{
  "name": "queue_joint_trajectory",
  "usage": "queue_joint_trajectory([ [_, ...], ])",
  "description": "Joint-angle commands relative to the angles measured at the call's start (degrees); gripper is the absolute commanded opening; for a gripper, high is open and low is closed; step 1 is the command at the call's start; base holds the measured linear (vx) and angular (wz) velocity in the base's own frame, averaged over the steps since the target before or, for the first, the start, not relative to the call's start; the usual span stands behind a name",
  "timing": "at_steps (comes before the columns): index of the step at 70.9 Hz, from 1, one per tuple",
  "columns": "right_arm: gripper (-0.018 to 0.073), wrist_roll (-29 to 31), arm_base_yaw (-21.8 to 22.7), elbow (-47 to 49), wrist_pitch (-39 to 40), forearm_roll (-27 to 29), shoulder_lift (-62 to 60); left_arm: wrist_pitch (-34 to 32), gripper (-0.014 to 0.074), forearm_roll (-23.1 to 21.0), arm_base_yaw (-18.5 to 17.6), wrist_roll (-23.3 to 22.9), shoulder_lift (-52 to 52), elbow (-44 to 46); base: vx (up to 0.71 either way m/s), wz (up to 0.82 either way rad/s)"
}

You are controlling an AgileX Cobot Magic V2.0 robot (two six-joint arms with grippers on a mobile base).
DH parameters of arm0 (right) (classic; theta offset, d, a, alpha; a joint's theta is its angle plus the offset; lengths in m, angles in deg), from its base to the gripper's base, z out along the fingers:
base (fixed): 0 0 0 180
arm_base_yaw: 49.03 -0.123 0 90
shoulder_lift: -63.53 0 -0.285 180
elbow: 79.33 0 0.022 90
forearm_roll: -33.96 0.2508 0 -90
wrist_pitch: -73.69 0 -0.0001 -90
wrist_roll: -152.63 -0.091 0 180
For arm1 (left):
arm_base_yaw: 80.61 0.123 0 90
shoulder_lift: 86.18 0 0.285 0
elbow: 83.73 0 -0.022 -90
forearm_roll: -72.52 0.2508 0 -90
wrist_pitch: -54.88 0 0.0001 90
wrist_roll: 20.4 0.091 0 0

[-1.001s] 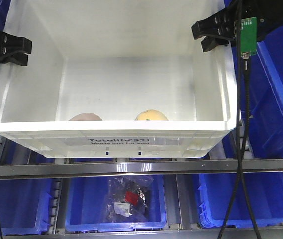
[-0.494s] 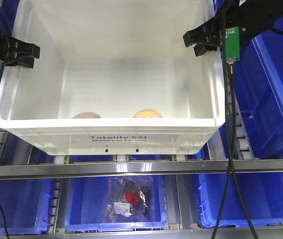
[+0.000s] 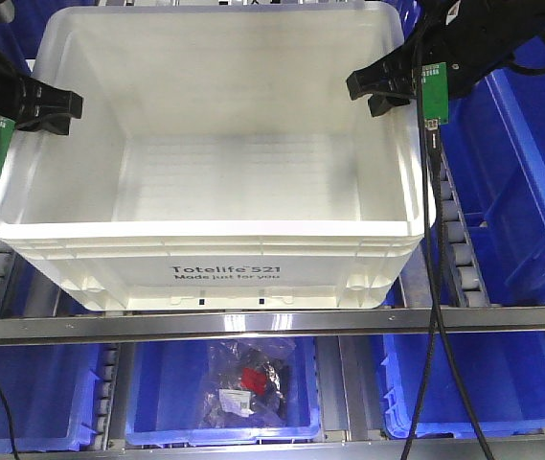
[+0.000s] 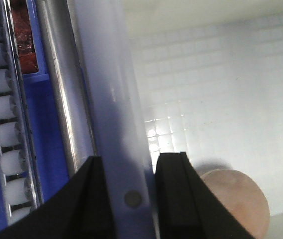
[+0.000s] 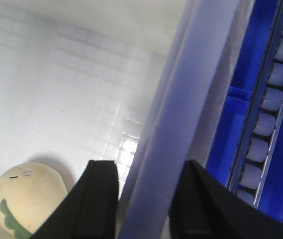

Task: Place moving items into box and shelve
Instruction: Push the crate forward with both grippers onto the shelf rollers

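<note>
A metal shelf rack [image 3: 272,324] with roller tracks fills the scene, and blue bins [image 3: 222,402] sit on the level below it, the middle one holding a clear bag of small parts with something red in it. More blue bins [image 3: 531,172] stand to the side of the upper level. Resting on the upper rollers just behind the front rail is the box [image 3: 215,251], a large white tote with "Totelife 521" printed in black on its near wall.

Inside it, the wrist views show the moving items lying on the gridded floor: a pinkish lump [image 4: 238,199] near the left wall and a pale yellow one [image 5: 27,199] with a green mark near the right wall. From the front view the near wall hides both.

Farther back, the left gripper [image 4: 126,199] straddles the box's left wall, one black finger outside and one inside, pressed against the plastic. The right gripper [image 5: 141,199] clamps the right wall in the same way, the rim running up between its fingers. A green circuit board hangs beside each gripper, with black cables trailing down past the shelf.
</note>
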Motion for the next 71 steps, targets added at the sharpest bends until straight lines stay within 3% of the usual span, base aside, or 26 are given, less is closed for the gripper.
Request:
queue_joint_trajectory([
  [1, 0.0057, 3.11, -1.6, 2.53, 7.77, 7.08, -3.29, -7.32, 0.0153, -5.37, -1.27, 2.69, 2.25, 2.26, 0.0, 0.0],
  [11, 0.0181, 3.06, -1.6, 2.53, 7.77, 7.22, -3.29, -7.32, 0.0321, -5.37, -1.27, 2.62, 2.25, 2.26, 0.0, 0.0],
  [23, 0.0438, 2.77, -1.6, 2.53, 7.77, 7.22, -3.29, -7.62, 0.0514, -5.37, -1.27, 2.05, 2.25, 2.26, 0.0, 0.0],
  [37, 0.0671, 2.63, -1.6, 2.53, 8.02, 5.72, -3.29, -8.22, 0.0574, -5.3, -1.27, 1.91, 2.25, 2.26, 0.0, 0.0],
  [44, 0.0705, 2.52, -1.6, 2.53, 7.95, 3.5, -3.29, -8.66, 0.0573, -3.6, -1.27, 1.96, 2.25, 2.26, 0.0, 0.0],
  [62, 0.068, 1.06, -1.6, 2.53, 6.44, -3.5, -3.35, -8.29, 0.0571, 4.11, -1.27, 1.69, 2.25, 2.32, 0.0, 0.0],
  [71, 0.066, -0.67, -1.6, 2.53, 6.1, -5.67, -3.35, -8.21, 0.0571, 7.96, -1.27, -2.34, 2.32, 2.44, 0.0, 0.0],
])
